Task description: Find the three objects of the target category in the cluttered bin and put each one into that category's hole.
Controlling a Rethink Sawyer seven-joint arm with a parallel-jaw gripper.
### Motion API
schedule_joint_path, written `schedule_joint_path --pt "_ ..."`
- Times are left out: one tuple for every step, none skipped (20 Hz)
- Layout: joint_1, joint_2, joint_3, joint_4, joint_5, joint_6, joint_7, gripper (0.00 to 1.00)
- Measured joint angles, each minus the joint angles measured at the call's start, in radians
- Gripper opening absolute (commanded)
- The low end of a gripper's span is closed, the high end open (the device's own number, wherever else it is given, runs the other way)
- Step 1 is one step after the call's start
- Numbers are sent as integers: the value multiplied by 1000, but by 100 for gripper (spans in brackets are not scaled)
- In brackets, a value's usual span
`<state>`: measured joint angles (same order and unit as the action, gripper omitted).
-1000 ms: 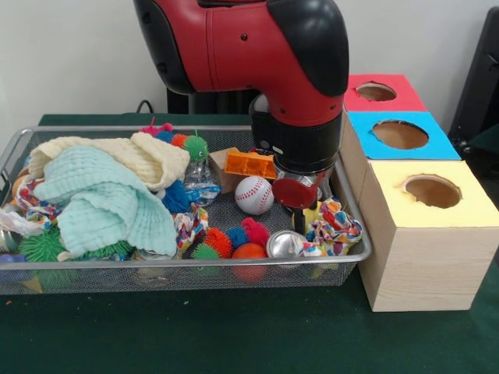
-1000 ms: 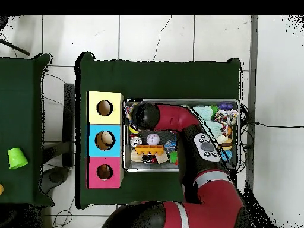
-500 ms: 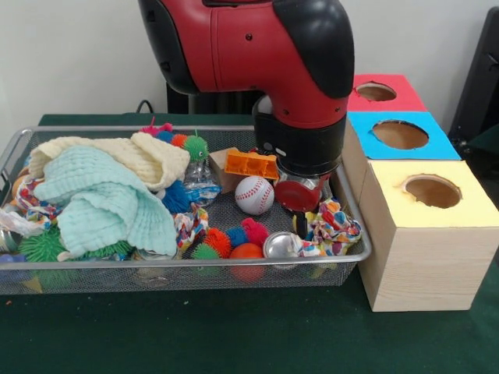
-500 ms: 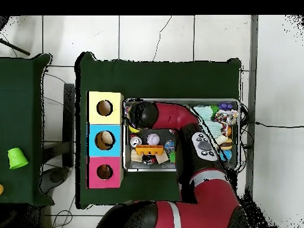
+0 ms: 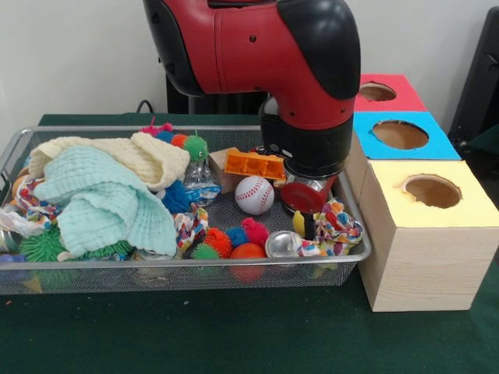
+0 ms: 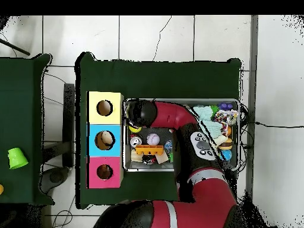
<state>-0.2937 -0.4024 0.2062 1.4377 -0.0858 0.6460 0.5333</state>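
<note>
While the end effector [image 5: 306, 222] hangs low in the bin's [image 5: 179, 263] corner nearest the yellow box [image 5: 427, 234], I cannot tell if it is apart or together; arm hides it. Target category unclear. Candidates: baseball [image 5: 254, 195] just beside it, mid-bin, looks hard, round, likely to roll, so pinch across the middle. Metal can [image 5: 283, 245] at the front rim looks stiff and slick, take by the sides. Spiky balls [image 5: 219, 241] look soft, squashy. Cloths [image 5: 105, 199] cover the other end
</note>
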Motion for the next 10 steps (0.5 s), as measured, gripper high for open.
schedule_joint_path --pt "0 1 0 0 5 0 0 100" --pt "1 1 0 0 11 0 0 100" --pt "1 1 0 0 17 0 0 100" --pt "2 2 0 0 23 0 0 100" --pt "2 2 -1 -1 26 0 0 100" --pt "6 3 -3 -3 34 0 0 100" --pt "12 4 -5 -7 43 0 1 100" --pt "15 5 -6 -9 47 0 1 100" --pt "19 5 -8 -12 52 0 1 100" --pt "24 7 -10 -17 57 0 1 100"
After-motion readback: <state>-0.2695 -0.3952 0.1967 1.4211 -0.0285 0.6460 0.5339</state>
